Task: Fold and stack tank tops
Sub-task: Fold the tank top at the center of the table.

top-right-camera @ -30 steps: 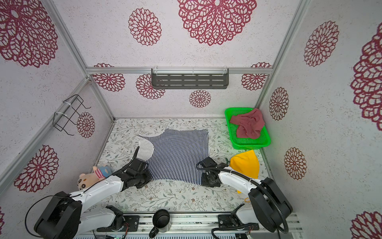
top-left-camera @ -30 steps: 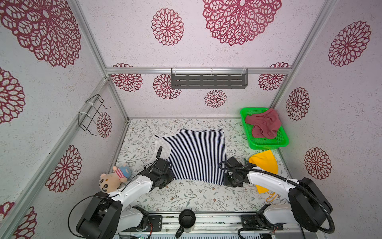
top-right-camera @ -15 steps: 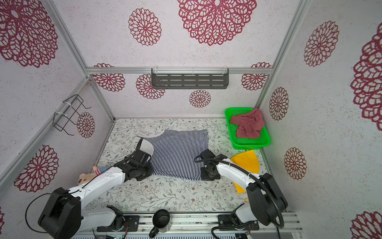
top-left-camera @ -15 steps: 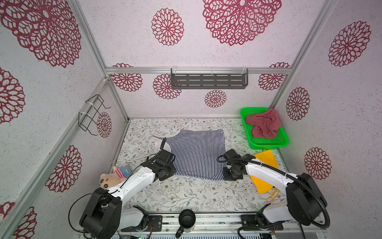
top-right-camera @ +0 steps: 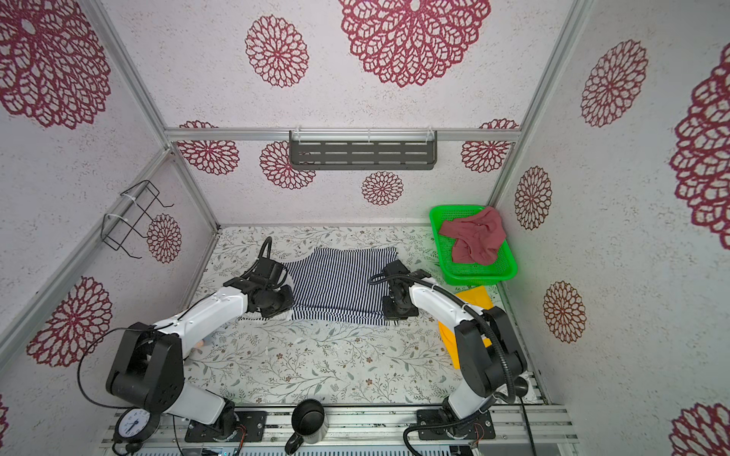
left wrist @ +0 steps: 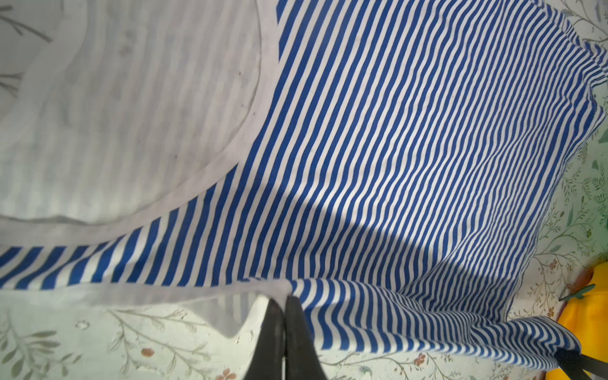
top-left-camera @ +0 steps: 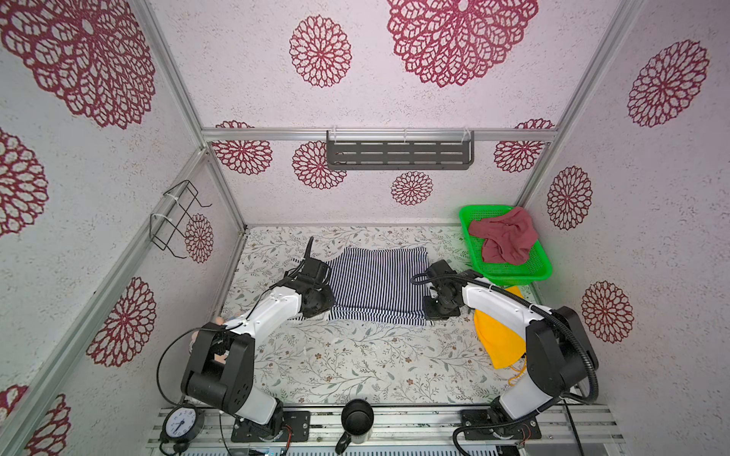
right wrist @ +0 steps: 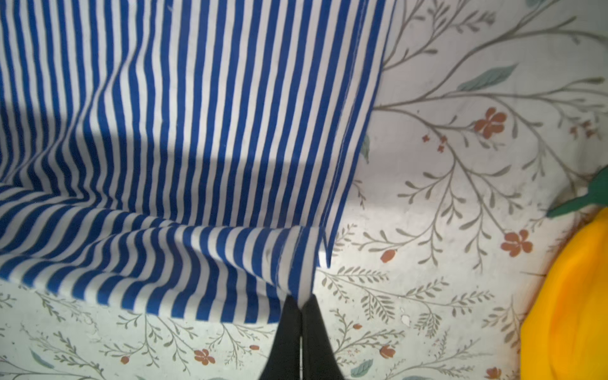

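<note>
The striped tank top (top-left-camera: 379, 284) lies spread in the middle of the table, also seen in the other top view (top-right-camera: 335, 280). Its near edge is raised and curls over the rest. My left gripper (left wrist: 284, 299) is shut on the white-trimmed corner of that edge, at the left (top-left-camera: 316, 314). My right gripper (right wrist: 301, 301) is shut on the hemmed corner at the right (top-left-camera: 438, 312). The striped cloth (right wrist: 197, 115) hangs slack between the two. The maroon tank top (top-left-camera: 505, 241) lies crumpled in the green basket (top-left-camera: 513, 277) at the back right.
A yellow cloth (top-left-camera: 497, 339) lies at the right under my right arm. A black mug (top-left-camera: 357, 418) and a clock (top-left-camera: 181, 426) stand on the front rail. A wire rack (top-left-camera: 174, 221) hangs on the left wall, a grey shelf (top-left-camera: 399, 150) on the back wall.
Both grippers have moved away from the front edge toward the back, carrying the striped top's near edge with them. The visible striped area has become shorter front to back.
</note>
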Available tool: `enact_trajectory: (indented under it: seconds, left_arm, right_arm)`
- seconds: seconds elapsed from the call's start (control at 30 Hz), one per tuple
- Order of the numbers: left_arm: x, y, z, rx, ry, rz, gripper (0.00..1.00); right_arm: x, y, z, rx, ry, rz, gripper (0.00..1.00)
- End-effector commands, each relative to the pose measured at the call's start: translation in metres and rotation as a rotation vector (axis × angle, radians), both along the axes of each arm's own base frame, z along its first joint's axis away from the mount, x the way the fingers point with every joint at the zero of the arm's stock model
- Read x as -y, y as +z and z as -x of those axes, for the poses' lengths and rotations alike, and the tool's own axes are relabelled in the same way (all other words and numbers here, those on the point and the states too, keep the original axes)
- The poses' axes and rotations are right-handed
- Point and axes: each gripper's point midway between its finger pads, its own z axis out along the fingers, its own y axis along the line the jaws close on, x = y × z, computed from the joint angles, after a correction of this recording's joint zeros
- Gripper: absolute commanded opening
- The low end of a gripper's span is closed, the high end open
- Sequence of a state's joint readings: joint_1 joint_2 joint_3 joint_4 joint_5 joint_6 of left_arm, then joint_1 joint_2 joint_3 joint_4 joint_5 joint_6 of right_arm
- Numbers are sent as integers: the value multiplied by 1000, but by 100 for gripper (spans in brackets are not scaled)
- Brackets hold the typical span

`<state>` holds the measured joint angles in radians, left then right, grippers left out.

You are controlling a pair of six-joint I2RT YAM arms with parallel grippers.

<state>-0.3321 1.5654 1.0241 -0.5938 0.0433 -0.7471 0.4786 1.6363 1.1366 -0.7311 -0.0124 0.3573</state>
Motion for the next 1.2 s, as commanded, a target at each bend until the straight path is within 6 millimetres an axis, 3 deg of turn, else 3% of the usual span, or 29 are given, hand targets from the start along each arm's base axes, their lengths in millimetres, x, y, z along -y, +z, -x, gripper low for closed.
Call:
enact_trajectory:
  seconds: [0.0,0.37,0.83,0.87,0.93,1.0,1.03,1.17]
  left_arm:
    - [-4,0,-11,-8,-52,-16,0]
    - [2,-6,-53,-18,-105,2,0]
    - [1,-15,-85,-8,-92,43,0]
    - [2,-15,-87,-4,-92,47,0]
    - [1,-16,-92,1,-82,49,1]
    - [0,-15,-97,20,-78,52,22]
    - [0,-13,-99,28,-76,52,30]
    - [-4,1,-105,68,-72,52,51]
  right_arm:
    - [6,3,-9,-13,29,28,0]
    - [6,-7,-44,-51,30,23,0]
    - [11,-2,-84,-43,3,5,0]
    - [11,-2,-87,-41,0,2,2]
    - [14,0,-93,-35,-14,4,19]
    - [18,5,-96,-16,-34,-1,36]
    - [20,8,-97,-5,-40,-2,40]
    - [24,28,-90,47,-51,-5,42]
